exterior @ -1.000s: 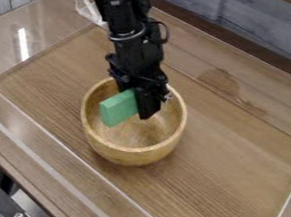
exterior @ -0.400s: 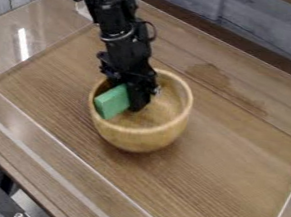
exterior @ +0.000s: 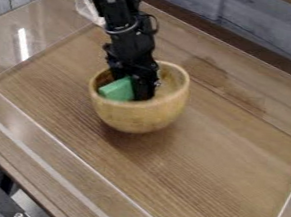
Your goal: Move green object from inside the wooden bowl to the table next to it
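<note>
The wooden bowl stands on the brown table, a little left of the middle. The green object lies inside it against the left inner wall, just below the rim. My black gripper points down into the bowl, its fingertips right at the block's right end. The fingers are dark against the arm, and their gap and any grip on the block cannot be made out.
Clear acrylic walls border the table at the left, front and right. A grey plank wall runs behind. Bare tabletop lies right of the bowl and in front of it.
The gripper and green object have moved toward the back, and the bowl has shifted the same way with them. The block now sits lower against the bowl's left wall.
</note>
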You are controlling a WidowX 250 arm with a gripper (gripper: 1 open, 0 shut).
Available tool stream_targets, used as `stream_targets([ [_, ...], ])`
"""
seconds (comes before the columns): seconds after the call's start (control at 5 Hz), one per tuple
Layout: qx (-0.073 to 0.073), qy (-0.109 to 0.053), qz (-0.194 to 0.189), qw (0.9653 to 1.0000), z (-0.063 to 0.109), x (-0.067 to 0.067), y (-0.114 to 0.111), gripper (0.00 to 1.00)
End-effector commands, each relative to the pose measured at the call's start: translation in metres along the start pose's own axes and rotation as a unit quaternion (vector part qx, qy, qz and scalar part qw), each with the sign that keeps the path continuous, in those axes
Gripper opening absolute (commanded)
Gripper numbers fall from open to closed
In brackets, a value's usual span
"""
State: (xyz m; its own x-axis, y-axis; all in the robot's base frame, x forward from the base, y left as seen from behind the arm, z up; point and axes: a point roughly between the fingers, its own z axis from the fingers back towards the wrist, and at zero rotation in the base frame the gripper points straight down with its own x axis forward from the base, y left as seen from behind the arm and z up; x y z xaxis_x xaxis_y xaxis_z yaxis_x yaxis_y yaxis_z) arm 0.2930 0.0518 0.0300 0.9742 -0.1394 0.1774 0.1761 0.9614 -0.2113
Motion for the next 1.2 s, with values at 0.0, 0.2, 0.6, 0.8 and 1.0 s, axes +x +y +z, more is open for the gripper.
stream_targets([
  [0.0,0.007,-0.013,0.023,0.9996,0.004,0.0,0.002,1.0],
  [0.2,0.011,-0.019,0.051,0.9985,0.002,-0.002,0.008,0.0],
  [0.6,0.009,-0.012,0.045,0.9989,0.002,-0.02,0.016,0.0],
  [0.8,0.002,-0.002,0.023,0.9997,-0.001,-0.022,0.009,0.0],
  [1.0,-0.007,0.007,0.003,0.9999,-0.001,-0.023,-0.001,0.0],
])
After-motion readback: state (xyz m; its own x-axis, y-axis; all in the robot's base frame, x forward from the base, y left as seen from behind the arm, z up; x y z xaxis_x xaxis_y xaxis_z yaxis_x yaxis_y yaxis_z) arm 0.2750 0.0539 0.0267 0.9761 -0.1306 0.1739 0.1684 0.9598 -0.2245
